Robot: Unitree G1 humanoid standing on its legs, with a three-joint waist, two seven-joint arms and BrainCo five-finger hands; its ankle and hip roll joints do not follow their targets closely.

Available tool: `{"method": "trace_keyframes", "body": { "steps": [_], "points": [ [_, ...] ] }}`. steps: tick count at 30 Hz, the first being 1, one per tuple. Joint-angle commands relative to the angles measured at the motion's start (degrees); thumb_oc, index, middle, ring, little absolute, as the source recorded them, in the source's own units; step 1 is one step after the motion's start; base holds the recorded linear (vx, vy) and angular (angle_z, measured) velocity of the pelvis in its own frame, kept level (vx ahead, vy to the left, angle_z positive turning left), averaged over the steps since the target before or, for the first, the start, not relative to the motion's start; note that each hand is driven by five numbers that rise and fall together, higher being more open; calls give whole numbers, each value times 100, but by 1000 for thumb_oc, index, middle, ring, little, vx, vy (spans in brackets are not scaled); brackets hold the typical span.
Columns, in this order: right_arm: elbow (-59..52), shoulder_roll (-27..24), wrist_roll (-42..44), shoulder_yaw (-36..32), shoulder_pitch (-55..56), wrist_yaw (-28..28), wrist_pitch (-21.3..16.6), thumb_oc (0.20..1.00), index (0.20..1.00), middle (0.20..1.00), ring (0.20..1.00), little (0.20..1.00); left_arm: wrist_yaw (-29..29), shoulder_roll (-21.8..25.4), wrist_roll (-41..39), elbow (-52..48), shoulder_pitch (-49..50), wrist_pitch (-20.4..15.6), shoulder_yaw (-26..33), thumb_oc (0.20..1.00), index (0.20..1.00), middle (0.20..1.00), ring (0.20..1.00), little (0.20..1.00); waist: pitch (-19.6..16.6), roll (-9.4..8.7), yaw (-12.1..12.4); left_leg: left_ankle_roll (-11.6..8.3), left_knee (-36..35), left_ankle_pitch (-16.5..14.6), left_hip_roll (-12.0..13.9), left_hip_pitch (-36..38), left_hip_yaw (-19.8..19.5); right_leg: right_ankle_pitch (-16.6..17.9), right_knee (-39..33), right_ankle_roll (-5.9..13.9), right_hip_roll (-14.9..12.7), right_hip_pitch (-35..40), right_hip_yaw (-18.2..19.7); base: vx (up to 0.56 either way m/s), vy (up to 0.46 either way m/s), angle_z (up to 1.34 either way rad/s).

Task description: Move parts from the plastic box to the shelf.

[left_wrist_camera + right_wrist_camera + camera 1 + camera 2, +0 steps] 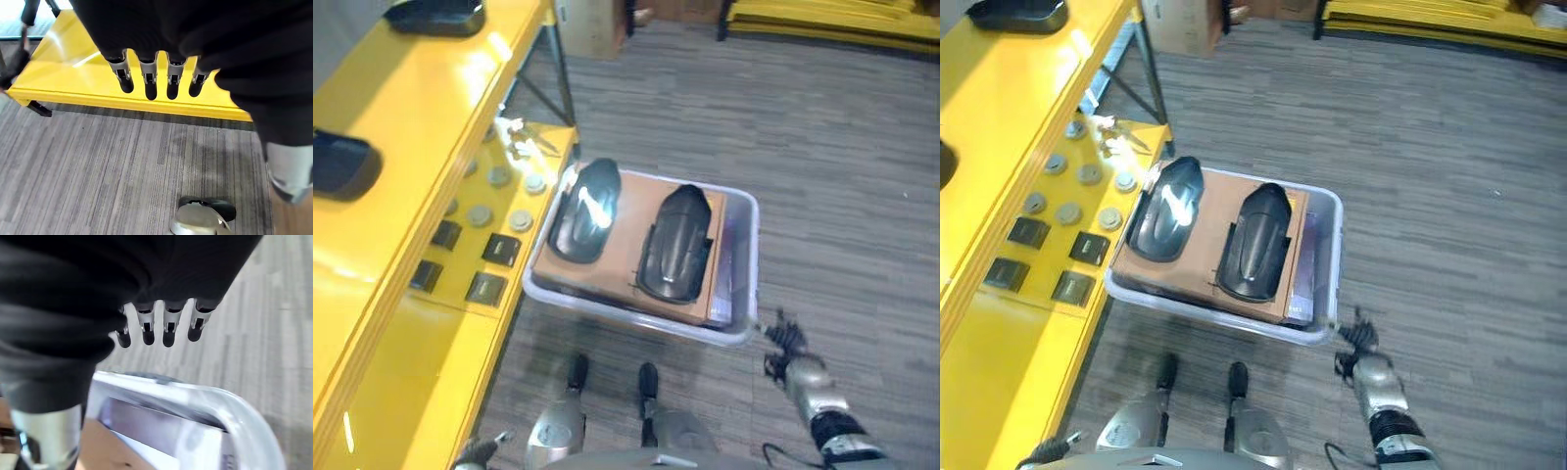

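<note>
I am hanging my right hand (790, 345), fingers loose and empty, beside the clear plastic box (744, 284), where two black moulded parts (674, 243) are lying on cardboard (628, 230) by the yellow shelf (421, 127); my left hand (146, 78) is dangling slack, empty too.

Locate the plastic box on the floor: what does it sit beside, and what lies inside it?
In the left eye view the plastic box sits mid-floor against the yellow shelf on its left, holding two black parts on a cardboard sheet.
</note>
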Motion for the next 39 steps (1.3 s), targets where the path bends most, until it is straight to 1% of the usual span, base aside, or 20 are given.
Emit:
{"method": "trace_keyframes", "body": {
  "steps": [1,3,6,8,9,10,11,15,17,18,23,25,28,29,31,32,35,36,37,39],
  "points": [
    [-638,-37,-107,-346,775,-208,-270,1000,1000,1000,1000,1000,236,178,282,339,-190,-10,55,1000,1000,1000,1000,1000,-253,-71,36,0,-26,37,21,134,-22,-243,260,717,-577,-25,-44,108,83,-3],
    [-1062,-104,-314,-433,814,-272,-256,1000,1000,1000,1000,1000,242,190,281,295,-150,-1,134,1000,1000,1000,1000,1000,-246,-88,60,27,-26,-21,8,219,-10,-241,219,732,-603,47,-19,92,73,-7],
    [-1065,-158,-480,-421,534,-494,-249,1000,1000,1000,1000,1000,228,175,283,99,-168,-49,26,1000,1000,1000,1000,1000,-191,-97,133,64,-26,-54,-7,247,-7,-223,194,756,-614,36,15,41,57,-13],
    [-798,-287,-607,-185,-136,-778,-226,1000,1000,1000,1000,1000,273,174,272,-47,-294,-79,-192,1000,1000,1000,1000,1000,-104,-88,222,80,-26,-47,-25,180,-28,-188,163,772,-628,-35,12,-49,42,-4],
    [-696,-340,-584,-36,-465,-817,-225,1000,1000,1000,1000,1000,309,183,269,-102,-361,-101,-306,1000,1000,1000,1000,1000,-36,-80,260,84,-26,-31,-34,114,-49,-164,153,778,-634,-98,6,-61,28,-6],
    [-676,-345,-579,-26,-490,-819,-233,1000,1000,1000,1000,1000,310,180,268,-100,-370,-101,-298,1000,1000,1000,1000,1000,-33,-80,254,84,-26,-29,-34,108,-49,-163,156,778,-634,-106,6,-155,42,-3],
    [-324,-555,-467,329,-1315,-960,-182,1000,1000,1000,1000,1000,369,172,100,-265,-524,-131,-584,1000,1000,1000,1000,1000,173,-64,375,95,-26,56,-74,-165,-100,-49,137,795,-653,-369,-24,-120,26,4],
    [-84,-728,-581,618,-1979,-1185,-118,1000,1000,1000,1000,1000,469,66,-189,-336,-604,-160,-716,1000,1000,1000,1000,1000,336,-83,487,96,-26,134,-112,-400,-164,70,70,801,-667,-545,-70,-70,13,12],
    [28,-751,-581,714,-2172,-1254,-102,1000,1000,1000,1000,1000,481,42,-193,-356,-621,-158,-807,1000,1000,1000,1000,1000,374,-85,511,93,-26,158,-121,-465,-176,95,58,804,-667,-603,-75,-34,25,14],
    [243,-782,-525,865,-2532,-1368,-103,1000,1000,1000,1000,1000,469,-11,-116,-315,-679,-148,-1020,1000,1000,1000,1000,1000,439,-106,543,88,-26,193,-141,-581,-197,137,31,816,-662,-697,-86,-23,24,17],
    [323,-756,-448,1028,-2867,-1458,-95,1000,1000,1000,1000,1000,527,-97,-297,-107,-718,-88,-1009,1000,1000,1000,1000,1000,521,-167,600,79,-26,237,-171,-745,-254,178,8,834,-661,-843,-73,-11,14,6],
    [279,-704,-677,1174,-2874,-1472,2,1000,1000,1000,1000,1000,597,-119,-330,-126,-765,-77,-1003,1000,1000,1000,1000,1000,590,-193,592,74,-26,265,-198,-821,-282,211,8,841,-673,-922,-100,-31,19,5],
    [147,-456,-883,1254,-2613,-1437,78,1000,1000,1000,1000,1000,677,-118,-325,-156,-818,-71,-945,1000,1000,1000,1000,1000,668,-201,565,79,-26,281,-221,-853,-274,244,8,848,-696,-949,-113,-26,18,2],
    [78,-295,-999,1272,-2397,-1383,130,1000,1000,1000,1000,1000,704,-118,-298,-190,-840,-58,-934,1000,1000,1000,1000,1000,716,-204,544,85,-26,294,-227,-876,-272,261,8,847,-706,-968,-125,-42,19,0],
    [72,-293,-1002,1269,-2391,-1383,134,1000,1000,1000,1000,1000,704,-116,-298,-191,-838,-58,-936,1000,1000,1000,1000,1000,714,-205,545,86,-26,294,-227,-876,-273,261,8,847,-707,-968,-126,0,0,0],
    [111,-144,-1061,1324,-2230,-1319,158,1000,1000,1000,1000,1000,741,-111,-274,-223,-852,-71,-940,1000,1000,1000,1000,1000,746,-211,525,91,-26,299,-232,-895,-265,280,8,849,-718,-991,-124,0,0,0],
    [442,18,-1225,1540,-2191,-1181,258,1000,1000,1000,1000,1000,769,-98,-195,-290,-889,-74,-1008,1000,1000,1000,1000,1000,783,-191,531,93,-26,312,-251,-931,-259,307,8,855,-735,-1040,-122,-34,15,-2],
    [642,64,-1291,1638,-2228,-1136,299,492,492,492,492,492,771,-89,-142,-312,-914,-75,-1051,1000,1000,1000,1000,1000,791,-179,534,91,-26,317,-257,-937,-256,315,8,860,-746,-1049,-126,-25,14,-6],
    [825,138,-1315,1714,-2266,-1110,341,200,200,200,200,200,789,-79,-108,-343,-920,-83,-1095,1000,1000,1000,1000,1000,797,-164,537,92,-26,322,-268,-941,-253,323,8,862,-752,-1061,-124,-21,15,-4],
    [1099,251,-1374,1805,-2344,-1112,396,200,200,200,200,200,806,-70,-102,-374,-915,-89,-1131,1000,1000,1000,1000,1000,797,-144,546,90,-26,331,-270,-945,-240,329,8,867,-763,-1062,-131,0,0,0]
  ]
}}
